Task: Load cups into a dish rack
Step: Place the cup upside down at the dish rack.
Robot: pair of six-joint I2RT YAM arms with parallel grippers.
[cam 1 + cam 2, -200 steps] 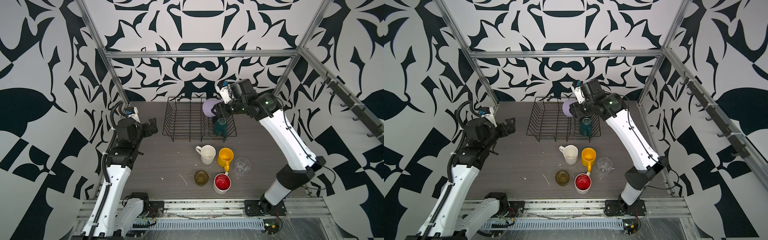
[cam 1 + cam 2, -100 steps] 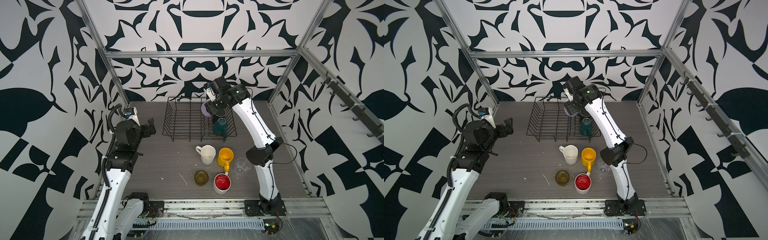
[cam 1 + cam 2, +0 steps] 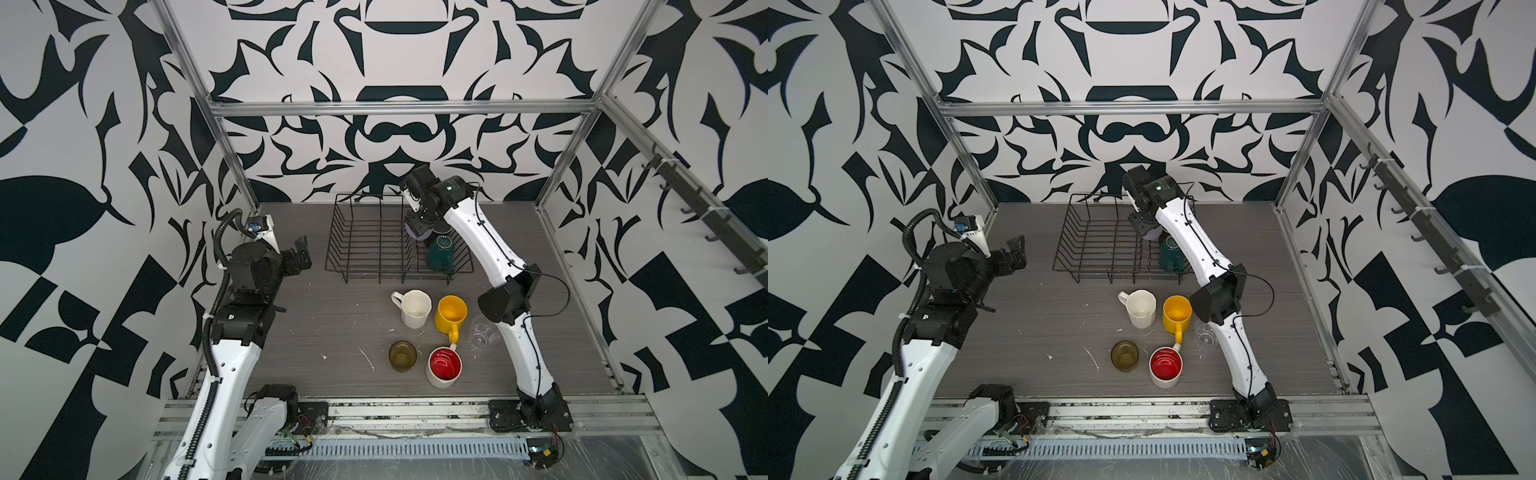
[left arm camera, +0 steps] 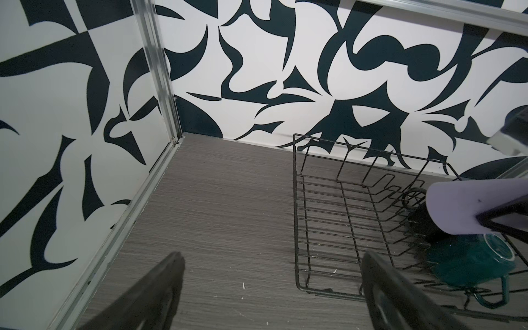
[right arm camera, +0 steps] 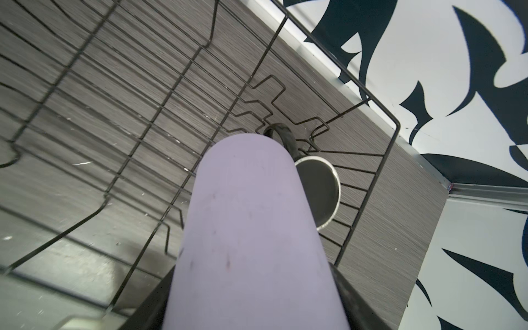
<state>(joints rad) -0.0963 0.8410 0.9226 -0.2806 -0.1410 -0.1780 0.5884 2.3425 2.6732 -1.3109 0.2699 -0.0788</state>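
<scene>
Over the right end of the dish rack, the lilac tumbler was gripped, tilted, by the right gripper. Just beside it, a dark-green mug and a black mug were seen inside the rack. The left gripper was held spread wide and empty, left of the rack. A white faceted mug, yellow mug, clear glass, olive-brown glass and red-lined mug were grouped on the tabletop nearby.
</scene>
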